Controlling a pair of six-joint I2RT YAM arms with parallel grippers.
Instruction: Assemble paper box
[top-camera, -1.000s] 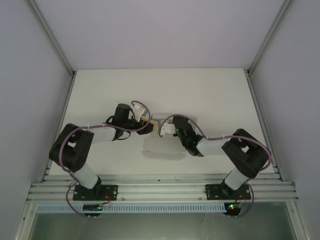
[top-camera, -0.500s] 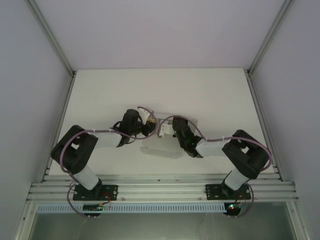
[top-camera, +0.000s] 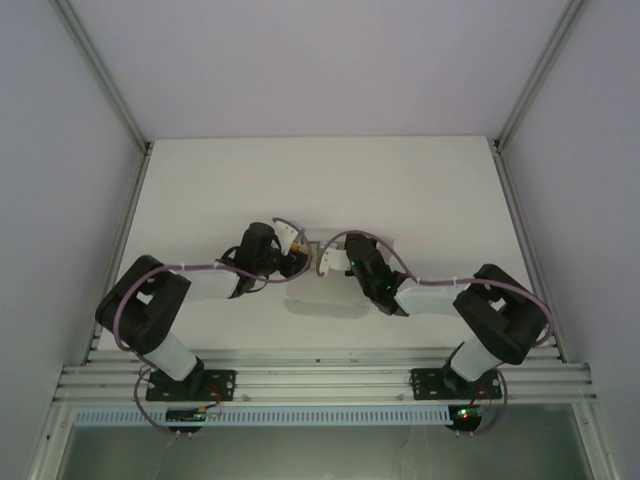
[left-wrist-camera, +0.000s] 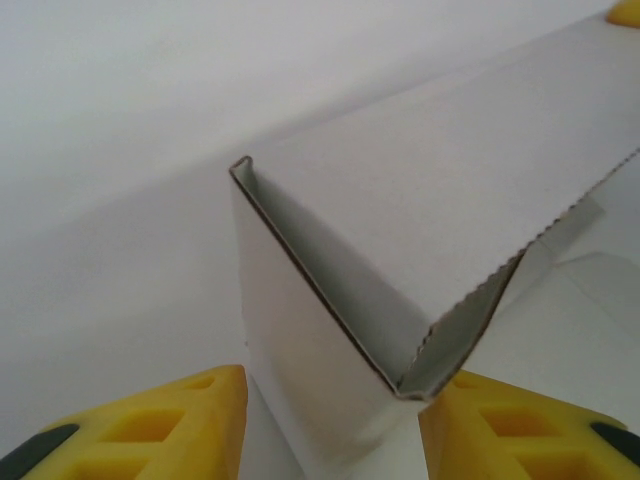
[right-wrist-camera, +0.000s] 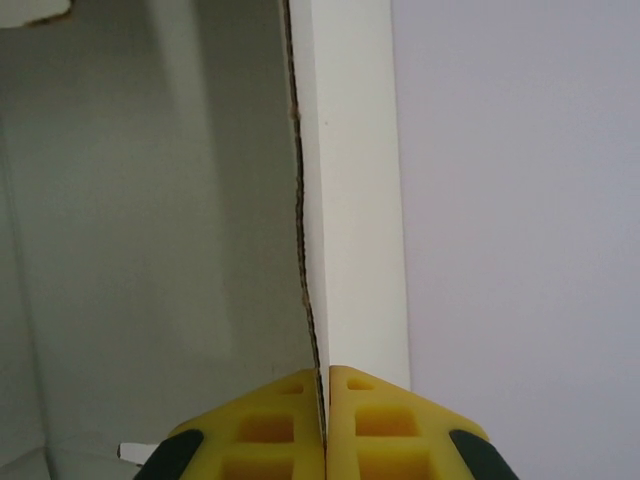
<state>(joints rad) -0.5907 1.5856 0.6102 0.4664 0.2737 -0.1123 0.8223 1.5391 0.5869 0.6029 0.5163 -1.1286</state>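
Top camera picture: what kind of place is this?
Most likely a robot lab test booth. A white table is boxed in by plain walls. A left arm and a right arm are bolted to a metal rail at its near edge, working on a paper box.

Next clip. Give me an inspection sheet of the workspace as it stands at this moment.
Surface: white table, bare around the work.
Job's things: paper box, white card, partly folded, not closed up.
Clutter: nothing seen.
Grippers: left gripper has its fingers either side of a folded box corner, grip unclear; right gripper is pinched shut on a box wall edge.
Cables: purple cables looped along both arms, none on the box.
Surroundings: metal frame rail, plain pale walls.
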